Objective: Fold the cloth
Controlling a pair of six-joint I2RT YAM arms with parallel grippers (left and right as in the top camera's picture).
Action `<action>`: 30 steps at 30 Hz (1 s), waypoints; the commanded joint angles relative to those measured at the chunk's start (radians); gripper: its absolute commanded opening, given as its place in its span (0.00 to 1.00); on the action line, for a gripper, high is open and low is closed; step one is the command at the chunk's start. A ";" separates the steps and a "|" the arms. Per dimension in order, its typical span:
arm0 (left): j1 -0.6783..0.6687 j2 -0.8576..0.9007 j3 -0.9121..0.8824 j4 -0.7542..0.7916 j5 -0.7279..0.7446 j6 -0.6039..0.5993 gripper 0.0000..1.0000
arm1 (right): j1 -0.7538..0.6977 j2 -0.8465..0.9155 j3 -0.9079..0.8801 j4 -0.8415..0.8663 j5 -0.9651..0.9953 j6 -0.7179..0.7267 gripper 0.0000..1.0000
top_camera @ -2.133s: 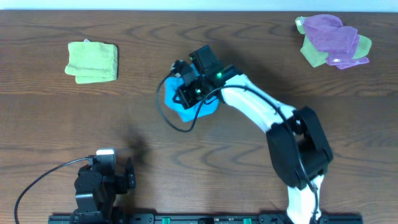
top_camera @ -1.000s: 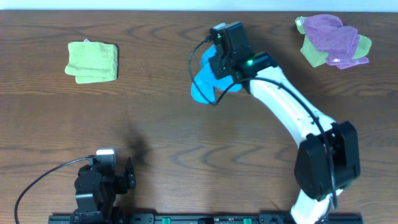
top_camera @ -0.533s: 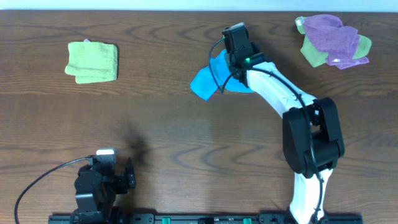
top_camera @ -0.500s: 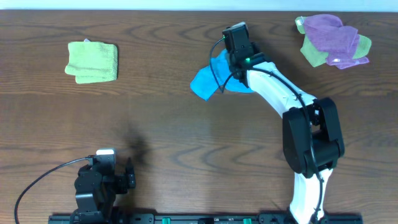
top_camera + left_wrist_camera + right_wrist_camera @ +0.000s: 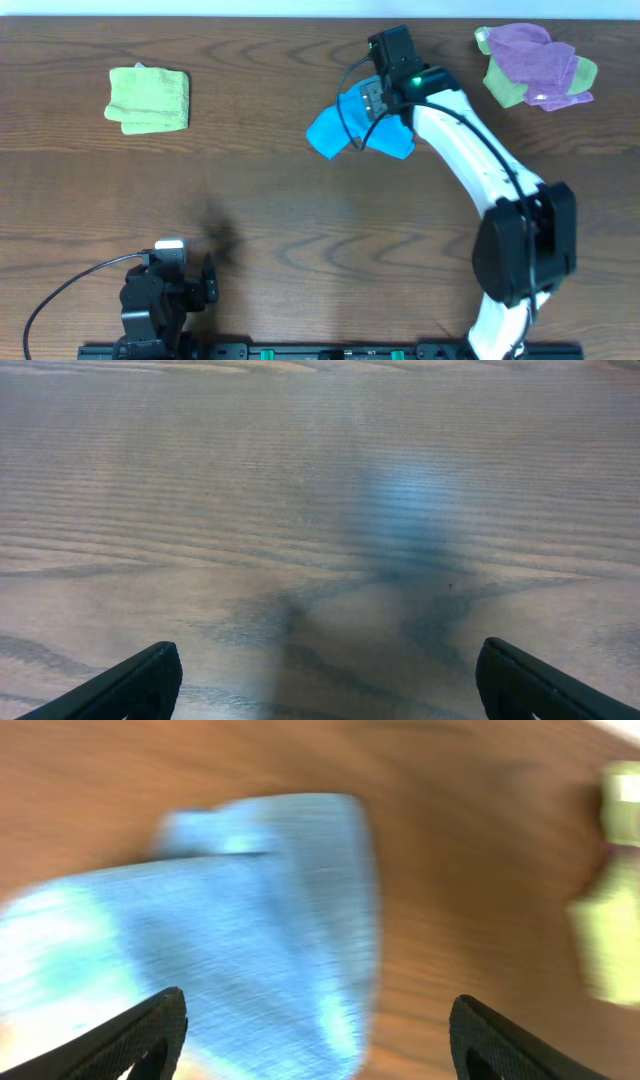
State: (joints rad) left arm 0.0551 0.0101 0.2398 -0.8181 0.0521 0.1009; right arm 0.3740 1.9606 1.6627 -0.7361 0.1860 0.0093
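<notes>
The cloth [image 5: 345,128] is bright sky blue and lies crumpled on the brown table, right of centre towards the back. My right gripper [image 5: 376,98] hovers over its back right part. In the right wrist view, which is blurred by motion, the cloth [image 5: 220,920] fills the left half. The right gripper [image 5: 318,1042] is open there, with one finger over the cloth, the other over bare wood, and nothing pinched between them. My left gripper [image 5: 330,688] is open over bare table. The left arm [image 5: 160,295] sits folded at the front left.
A folded light green cloth [image 5: 148,98] lies at the back left. A purple cloth [image 5: 532,55] lies on another green one at the back right corner. The right wrist view catches a green blur [image 5: 612,920] at its right edge.
The right gripper carried the cloth right and back across the table, then opened and let it go. The cloth now lies on the wood. The left arm has not moved.
</notes>
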 commanded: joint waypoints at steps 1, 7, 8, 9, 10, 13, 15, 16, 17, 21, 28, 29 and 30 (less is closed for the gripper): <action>-0.005 -0.006 -0.042 -0.041 -0.008 0.000 0.95 | 0.025 0.012 0.004 -0.039 -0.284 -0.066 0.82; -0.005 -0.006 -0.042 -0.041 -0.008 0.000 0.95 | 0.090 0.077 0.004 -0.002 -0.344 -0.142 0.81; -0.005 -0.006 -0.042 -0.041 -0.008 0.000 0.95 | 0.097 0.088 0.004 0.006 -0.350 -0.142 0.81; -0.005 -0.006 -0.042 -0.041 -0.008 0.000 0.95 | 0.104 0.097 0.004 0.014 -0.360 -0.142 0.81; -0.005 -0.006 -0.042 -0.041 -0.008 0.000 0.95 | 0.110 0.108 0.004 0.022 -0.369 -0.142 0.80; -0.005 -0.006 -0.042 -0.041 -0.008 0.000 0.95 | 0.123 0.155 0.004 0.053 -0.396 -0.141 0.78; -0.005 -0.006 -0.042 -0.041 -0.008 0.000 0.95 | 0.123 0.183 0.004 0.069 -0.417 -0.138 0.77; -0.005 -0.006 -0.042 -0.041 -0.008 0.000 0.95 | 0.123 0.197 0.004 0.073 -0.427 -0.137 0.77; -0.005 -0.006 -0.042 -0.041 -0.008 0.000 0.95 | 0.123 0.210 0.004 0.075 -0.431 -0.136 0.76; -0.005 -0.006 -0.042 -0.041 -0.008 0.000 0.95 | 0.123 0.253 0.004 0.085 -0.430 -0.133 0.75; -0.005 -0.006 -0.042 -0.041 -0.008 0.000 0.95 | 0.123 0.284 0.004 0.098 -0.429 -0.111 0.40; -0.005 -0.006 -0.042 -0.041 -0.008 0.000 0.95 | 0.123 0.284 0.004 0.100 -0.430 -0.111 0.29; -0.005 -0.006 -0.042 -0.041 -0.008 0.000 0.95 | 0.123 0.284 0.004 0.101 -0.430 -0.110 0.15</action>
State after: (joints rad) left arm 0.0551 0.0101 0.2398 -0.8181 0.0521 0.1009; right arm 0.4950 2.2375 1.6665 -0.6361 -0.2321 -0.1078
